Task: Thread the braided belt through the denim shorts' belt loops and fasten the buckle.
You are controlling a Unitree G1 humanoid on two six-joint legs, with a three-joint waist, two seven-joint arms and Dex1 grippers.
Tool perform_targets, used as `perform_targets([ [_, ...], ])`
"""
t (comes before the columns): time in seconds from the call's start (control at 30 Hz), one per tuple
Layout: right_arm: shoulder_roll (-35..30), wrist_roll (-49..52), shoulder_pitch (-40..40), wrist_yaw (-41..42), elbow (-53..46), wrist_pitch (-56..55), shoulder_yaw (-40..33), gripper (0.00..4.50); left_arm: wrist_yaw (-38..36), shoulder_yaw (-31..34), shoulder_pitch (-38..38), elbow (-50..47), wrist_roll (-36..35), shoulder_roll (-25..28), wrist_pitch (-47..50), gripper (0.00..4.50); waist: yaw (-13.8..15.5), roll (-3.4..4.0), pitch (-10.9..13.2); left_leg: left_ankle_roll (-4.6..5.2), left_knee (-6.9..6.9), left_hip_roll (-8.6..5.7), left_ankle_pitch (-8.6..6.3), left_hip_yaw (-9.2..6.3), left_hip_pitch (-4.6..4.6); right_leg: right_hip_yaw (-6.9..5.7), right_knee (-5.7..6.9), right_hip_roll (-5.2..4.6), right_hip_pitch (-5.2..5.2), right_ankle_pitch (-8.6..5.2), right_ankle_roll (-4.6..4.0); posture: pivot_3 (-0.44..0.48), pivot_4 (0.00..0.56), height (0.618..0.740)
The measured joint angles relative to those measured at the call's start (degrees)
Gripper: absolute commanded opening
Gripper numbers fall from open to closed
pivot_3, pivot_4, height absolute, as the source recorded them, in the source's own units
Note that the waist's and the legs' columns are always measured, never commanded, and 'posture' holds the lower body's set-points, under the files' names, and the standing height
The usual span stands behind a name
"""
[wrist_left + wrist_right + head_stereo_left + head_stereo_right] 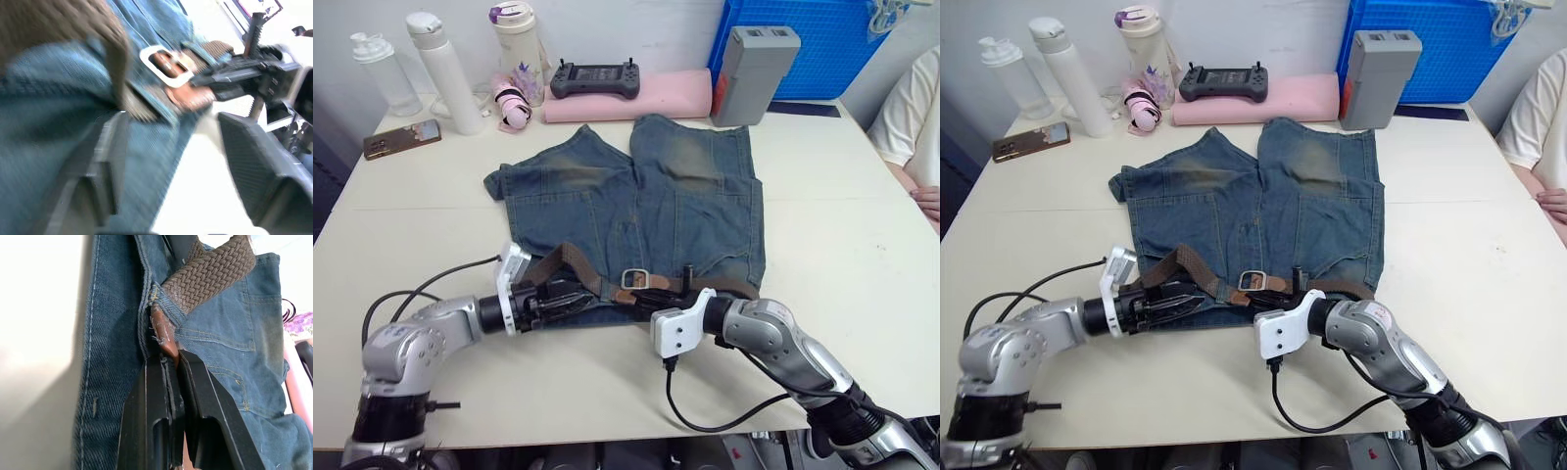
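In the eye views, found the denim shorts (646,206) spread flat on the counter (842,196) with the waistband nearest the robot, probably so that both arms could reach it. Saw the braided belt (570,262) running along that waistband, humped up at the robot's left, with the buckle (633,279) lying near the middle. Placed the left end effector (590,293) low at the waistband beside the hump and the right end effector (648,286) just beside the buckle, the two facing each other. In the left wrist view, noted wide-spread fingers (110,161) gripping nothing, moving and closing over the denim, apparently to grab the belt. In the right wrist view, saw fingers (195,396) pinched narrow on the belt's flat brown tip (164,340), right where the braid (210,276) met a fold of denim at the waistband, likely one of the belt loops, though could not tell for certain. Judged the grip meant for drawing the belt tight through the buckle; fastening not yet done.
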Motion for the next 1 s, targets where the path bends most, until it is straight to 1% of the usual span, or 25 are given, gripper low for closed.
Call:
perform_targets([
  [0.03, 0.0, 0.07, 0.08, 0.1, 0.0, 0.09, -0.12, 0.0, 1.33, 0.07, 1.74, -2.03, -0.09, -0.08, 0.19, 1.31, 0.09, 0.0, 0.0, 0.0, 0.02, -0.02, 0.0, 0.0, 0.0, 0.01, 0.0, -0.01, 0.02, 0.0, 0.0, 0.0, 0.15, 0.714],
  [0.1, 0.0, 0.23, 0.13, 0.13, -0.01, 0.18, -0.17, 0.0, 3.47, 0.12, 3.42, -3.84, 0.14, -0.27, -0.04, 0.57, 0.17, 0.0, 0.0, 0.0, 0.05, -0.07, 0.0, 0.0, 0.0, 0.0, -0.01, 0.0, 0.04, 0.0, 0.0, 0.0, 0.15, 0.714],
  [0.13, 0.0, 0.31, 0.24, 0.14, -0.07, 0.19, -0.29, 0.0, 4.06, 0.14, 3.87, -4.24, 0.23, -0.47, -0.25, 0.3, 0.16, 0.0, 0.0, 0.0, 0.05, -0.07, 0.0, 0.02, 0.03, 0.01, -0.01, 0.0, 0.05, 0.0, 0.0, 0.0, 0.15, 0.714],
  [0.17, 0.0, 0.6, 0.39, 0.2, -0.1, 0.26, -0.47, 0.0, 5.22, 0.13, 4.41, -4.78, 0.79, -0.94, -0.83, 0.12, 0.17, 0.0, 0.0, 0.0, 0.05, -0.09, 0.0, 0.03, 0.04, 0.03, -0.01, 0.0, 0.06, 0.0, 0.0, 0.0, 0.15, 0.714],
  [0.23, 0.0, 1.72, 0.73, 0.78, -0.61, 0.6, -1.07, 0.0, 8.64, -0.71, 5.41, -5.67, 4.86, -1.84, -4.46, 0.12, 0.15, 0.0, 0.0, 0.0, 0.05, -0.1, 0.0, 0.05, 0.04, 0.02, -0.01, 0.0, 0.05, 0.0, -0.01, 0.0, 0.15, 0.714],
  [0.3, 0.0, 2.75, 0.81, 1.49, -1.43, 1.25, -1.84, 0.0, 10.16, -2.81, 6.11, -5.53, 9.5, -1.61, -8.2, 0.12, 0.12, 0.0, 0.0, 0.0, 0.02, -0.12, 0.0, 0.1, 0.05, 0.03, -0.02, 0.01, 0.05, 0.0, -0.01, 0.0, 0.15, 0.714],
  [0.4, -0.24, 4.14, 1.4, 2.58, -3.3, 2.03, -2.6, 0.0, 10.55, -5.92, 7.59, -5.29, 14.3, -1.46, -13.3, 0.12, 0.16, 0.01, 0.0, 0.0, 0.0, -0.12, 0.0, 0.1, 0.06, 0.02, -0.02, 0.01, 0.04, 0.0, -0.01, 0.0, 0.15, 0.714],
  [0.5, -0.88, 6.38, 2.64, 3.89, -6.4, 3.83, -4.56, 0.0, 9.83, -9.26, 8.85, -4.52, 18.64, -0.03, -19.12, 0.12, 0.4, 0.06, -0.04, 0.0, 0.0, -0.13, 0.0, 0.14, 0.11, 0.07, -0.03, 0.0, 0.07, 0.0, -0.01, 0.0, 0.15, 0.714],
  [0.57, -1.9, 8.98, 3.0, 5.23, -8.53, 5.78, -6.78, 0.0, 9.67, -9.99, 9.36, -3.85, 19.7, 0.05, -21.5, 0.12, 0.46, 0.12, -0.07, 0.0, 0.01, -0.11, 0.0, 0.19, 0.18, 0.11, -0.03, 0.0, 0.1, 0.0, -0.01, 0.0, 0.15, 0.714],
  [0.67, -2.95, 16.43, 2.19, 8.03, -12.04, 12.57, -11.81, 0.0, 9.66, -10.35, 10.09, -3.43, 20.41, -0.14, -23.36, 0.12, 0.44, 0.3, -0.18, 0.01, 0.02, -0.08, -0.01, 0.22, 0.2, 0.13, -0.03, 0.0, 0.1, 0.0, -0.01, 0.0, 0.15, 0.714],
  [0.77, -6.2, 27.95, -0.37, 12.06, -15.42, 23.14, -19.26, 0.0, 9.62, -10.6, 10.55, -3.25, 20.61, -0.23, -24.35, 0.12, 0.47, 0.43, -0.26, 0.04, 0.0, -0.07, -0.02, 0.22, 0.22, 0.14, -0.02, 0.0, 0.11, 0.0, -0.01, 0.0, 0.15, 0.714],
  [0.9, -8.84, 41.03, -3.56, 14.77, -16.29, 34.42, -27.24, 0.0, 9.48, -10.62, 10.66, -3.2, 20.62, -0.2, -24.56, 0.12, 0.46, 0.43, -0.26, 0.08, 0.0, -0.04, -0.04, 0.21, 0.24, 0.13, -0.01, 0.0, 0.13, 0.0, -0.01, 0.0, 0.15, 0.714],
  [1.0, -8.56, 46.47, -7.3, 13.85, -13.78, 38.94, -31.1, 0.0, 9.35, -10.75, 10.69, -3.03, 20.77, -0.18, -24.97, 0.12, 0.45, 0.44, -0.27, 0.08, 0.01, -0.08, -0.05, 0.24, 0.23, 0.16, -0.01, -0.01, 0.12, 0.0, -0.01, 0.0, 0.15, 0.714],
])
